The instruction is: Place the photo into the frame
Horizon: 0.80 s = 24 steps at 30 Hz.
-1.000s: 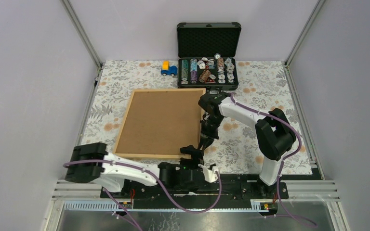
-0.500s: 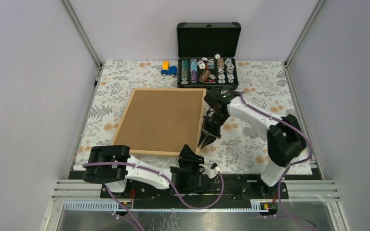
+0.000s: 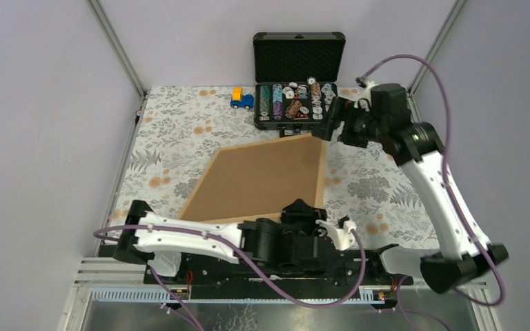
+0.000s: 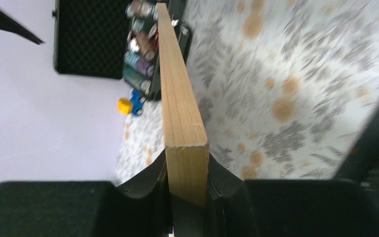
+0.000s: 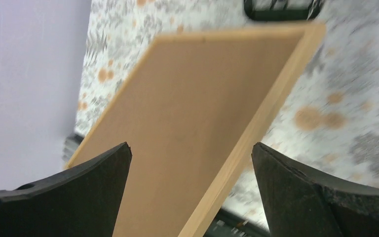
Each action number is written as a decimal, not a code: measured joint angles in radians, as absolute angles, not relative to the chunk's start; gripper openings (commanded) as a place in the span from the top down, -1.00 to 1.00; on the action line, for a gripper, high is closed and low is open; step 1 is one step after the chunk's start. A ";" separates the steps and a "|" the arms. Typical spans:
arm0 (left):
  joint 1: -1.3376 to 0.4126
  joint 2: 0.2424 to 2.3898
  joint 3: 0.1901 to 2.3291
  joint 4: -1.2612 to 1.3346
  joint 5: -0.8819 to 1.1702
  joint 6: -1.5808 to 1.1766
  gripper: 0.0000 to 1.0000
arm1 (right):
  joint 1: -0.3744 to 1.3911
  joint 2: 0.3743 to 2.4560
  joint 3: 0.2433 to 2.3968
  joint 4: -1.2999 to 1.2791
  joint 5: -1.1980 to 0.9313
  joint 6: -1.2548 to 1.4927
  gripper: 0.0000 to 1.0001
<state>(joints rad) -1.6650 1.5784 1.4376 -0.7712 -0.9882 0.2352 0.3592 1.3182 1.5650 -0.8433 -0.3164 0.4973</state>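
Frame (image 4: 175,98) aslant, right edge aloft in left gripper (image 4: 187,177), length perhaps near-to-far.

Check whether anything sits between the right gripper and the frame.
Nothing visible does. The right gripper hangs open in clear air, facing the frame, which is tilted up with its near corner clamped by the left gripper. The brown backing board fills the frame's opening.

Open black case (image 3: 298,61), toy car (image 3: 241,99)
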 measured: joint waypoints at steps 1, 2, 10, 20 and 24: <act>-1.675 1.579 1.524 -0.818 -0.957 0.220 1.00 | 0.358 1.267 1.539 -0.808 -0.270 0.467 -0.99; -1.680 1.579 1.604 -0.858 -0.925 0.208 1.00 | 0.355 1.215 1.511 -0.771 -0.234 0.441 -0.99; -1.499 1.551 2.033 -0.992 -0.612 0.170 1.00 | 0.256 1.142 1.668 -0.706 -0.054 0.364 -0.99; -0.685 1.395 2.001 -0.759 -0.034 -0.167 1.00 | 0.247 1.405 2.283 -0.785 -0.077 0.382 -0.99; -0.452 1.361 1.836 -0.586 0.201 -0.406 1.00 | 0.247 1.393 2.128 -0.774 -0.132 0.408 -0.99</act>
